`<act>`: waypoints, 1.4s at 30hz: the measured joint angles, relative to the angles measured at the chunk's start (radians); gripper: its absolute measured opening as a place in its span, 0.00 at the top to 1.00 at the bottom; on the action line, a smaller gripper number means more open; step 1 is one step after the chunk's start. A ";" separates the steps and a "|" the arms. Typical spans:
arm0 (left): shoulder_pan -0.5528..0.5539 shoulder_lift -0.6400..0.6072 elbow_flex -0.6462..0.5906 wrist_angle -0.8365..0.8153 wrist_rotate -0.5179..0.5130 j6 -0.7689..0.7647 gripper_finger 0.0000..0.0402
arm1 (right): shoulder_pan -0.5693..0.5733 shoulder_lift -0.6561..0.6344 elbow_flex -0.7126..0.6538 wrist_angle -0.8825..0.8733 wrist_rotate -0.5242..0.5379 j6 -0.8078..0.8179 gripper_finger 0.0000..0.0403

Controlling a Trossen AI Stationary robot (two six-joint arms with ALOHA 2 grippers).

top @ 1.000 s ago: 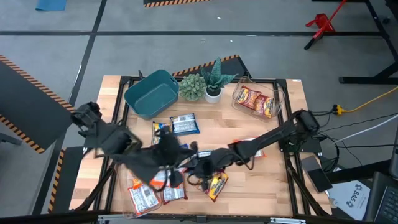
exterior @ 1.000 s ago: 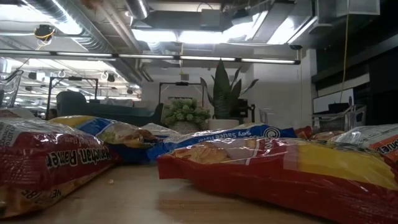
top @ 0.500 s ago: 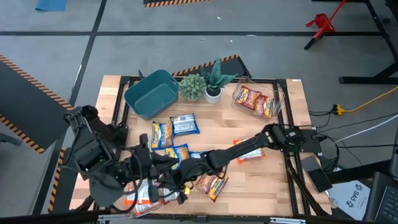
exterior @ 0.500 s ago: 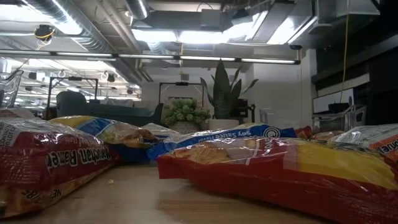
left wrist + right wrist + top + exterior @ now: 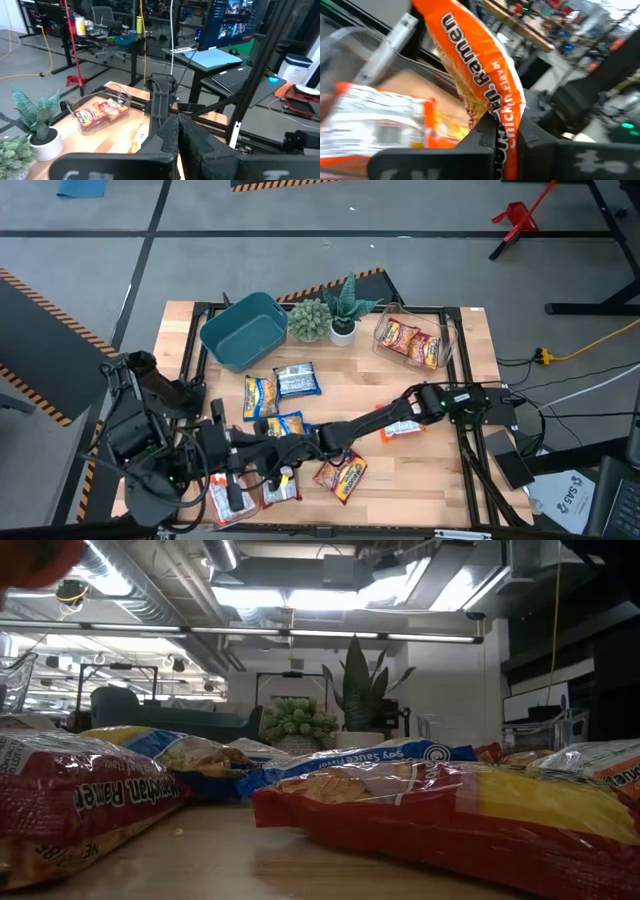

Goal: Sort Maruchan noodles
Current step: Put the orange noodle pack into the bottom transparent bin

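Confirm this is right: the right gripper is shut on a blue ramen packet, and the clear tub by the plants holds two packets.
Wrong colour. The right gripper is shut on an orange ramen packet, as the right wrist view shows. The clear tub by the plants does hold two packets.

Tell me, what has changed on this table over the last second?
Both arms swung toward the near left corner. The right gripper, shut on an orange ramen packet, carried it leftward across the table. The left gripper, shut and empty, drew back beside it. The teal bin, plants and clear tub stayed put.
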 joint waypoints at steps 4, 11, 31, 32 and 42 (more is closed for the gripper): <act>0.003 0.000 0.000 -0.003 -0.005 0.000 1.00 | 0.001 0.043 0.001 0.023 0.016 -0.074 0.97; 0.008 0.000 0.000 -0.012 -0.012 0.003 1.00 | 0.000 0.060 -0.001 0.048 0.071 -0.146 0.93; 0.008 0.000 0.000 -0.023 -0.013 0.002 1.00 | -0.039 0.058 0.000 0.168 0.112 -0.199 0.54; 0.008 0.000 0.000 -0.023 -0.014 0.002 1.00 | -0.044 0.057 0.004 0.173 0.128 -0.199 0.51; 0.007 0.000 0.000 -0.025 0.001 0.001 1.00 | -0.065 0.055 0.171 -0.079 0.145 -0.094 0.46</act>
